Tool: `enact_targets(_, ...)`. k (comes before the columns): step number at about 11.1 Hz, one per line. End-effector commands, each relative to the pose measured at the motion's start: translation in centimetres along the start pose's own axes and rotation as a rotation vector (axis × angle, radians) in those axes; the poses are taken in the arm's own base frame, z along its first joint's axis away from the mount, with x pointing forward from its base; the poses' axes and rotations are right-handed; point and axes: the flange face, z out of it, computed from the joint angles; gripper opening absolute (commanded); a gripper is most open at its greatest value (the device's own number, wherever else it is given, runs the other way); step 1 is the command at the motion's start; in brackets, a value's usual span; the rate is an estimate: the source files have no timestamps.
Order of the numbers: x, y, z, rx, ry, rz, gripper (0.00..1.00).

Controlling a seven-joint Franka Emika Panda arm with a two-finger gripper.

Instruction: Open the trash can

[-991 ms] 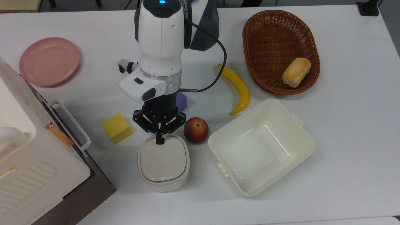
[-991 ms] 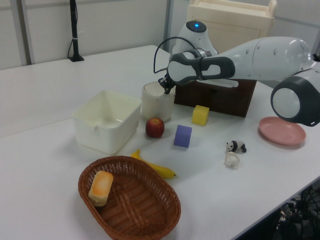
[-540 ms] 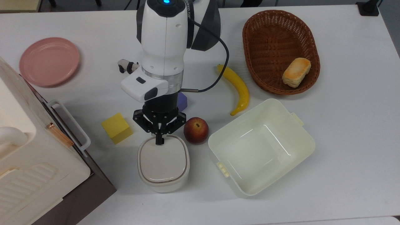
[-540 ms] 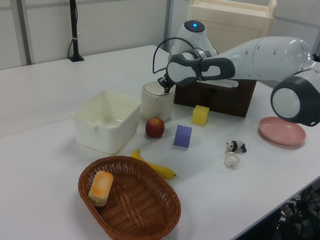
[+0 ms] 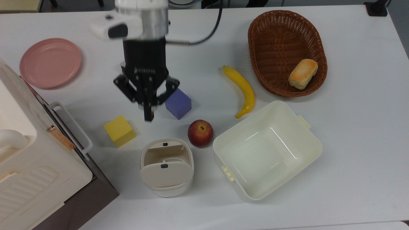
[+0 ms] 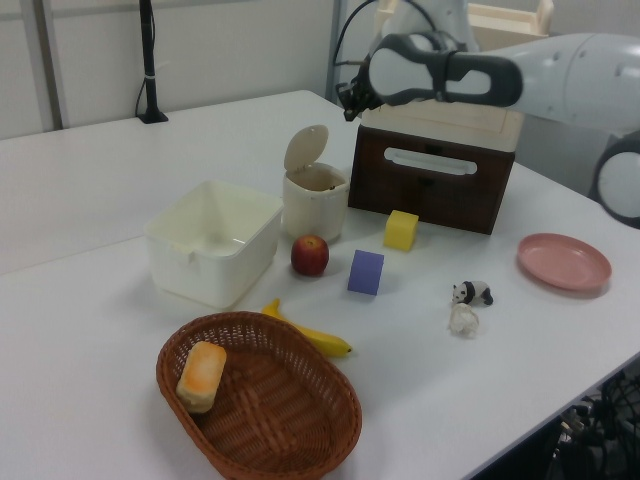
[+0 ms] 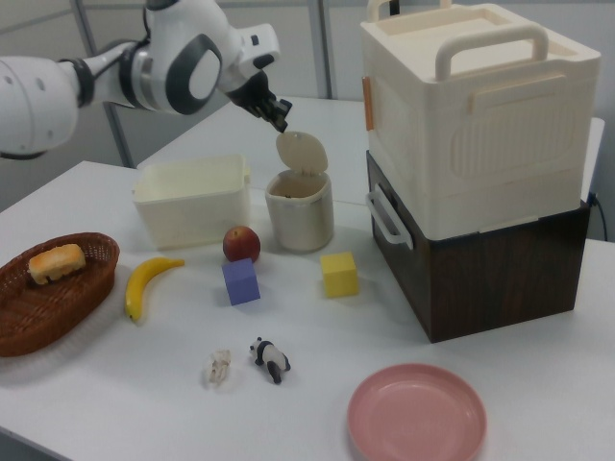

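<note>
The trash can (image 5: 167, 188) is a small white rounded bin near the top view's lower middle, and its beige-grey lid (image 5: 164, 174) stands tipped up off the rim, so the inside shows. In the left view the trash can (image 6: 315, 202) has its lid (image 6: 305, 148) upright, and the right view shows the trash can (image 7: 300, 211) the same way. My gripper (image 5: 148, 115) is shut with nothing in it, raised well above the table and apart from the bin, over the spot between the two cubes. It also appears high up as the gripper (image 6: 350, 104) and the gripper (image 7: 280, 122).
An apple (image 5: 200, 133) sits beside the bin, with a lidless cream tub (image 5: 314, 140) to the top view's right. A yellow cube (image 5: 119, 131), purple cube (image 5: 178, 103), banana (image 5: 243, 91), wicker basket (image 5: 255, 54), pink plate (image 5: 50, 62) and a big cream appliance (image 5: 22, 166) surround it.
The gripper lifted off the back edge of the lid and drew up and away from the bin. The lid, flat before, has sprung upright.
</note>
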Motion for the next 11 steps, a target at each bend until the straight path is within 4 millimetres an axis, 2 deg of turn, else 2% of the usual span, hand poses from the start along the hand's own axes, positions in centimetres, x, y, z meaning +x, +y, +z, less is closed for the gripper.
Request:
enact_targets(1,-4.2,-0.5,-4.0,0.016,-0.115,0.002,0.0)
enact_targets(6,-7.7,-1.6,-9.4,0.012,-0.401,-0.025,0.02)
enact_targets(7,-8.6,-2.0,-9.8,0.011,-0.466,-0.033,0.06)
enact_targets(8,-9.4,-2.0,-10.4,0.007,-0.518,-0.047,0.16)
enact_targets(9,-10.2,-2.1,-10.4,0.001,-0.578,-0.056,0.37)
enact_targets(10,-10.5,-1.9,-10.6,-0.014,-0.607,-0.06,0.97)
enact_targets(11,-10.6,-1.6,-11.2,-0.03,-0.611,-0.067,1.0)
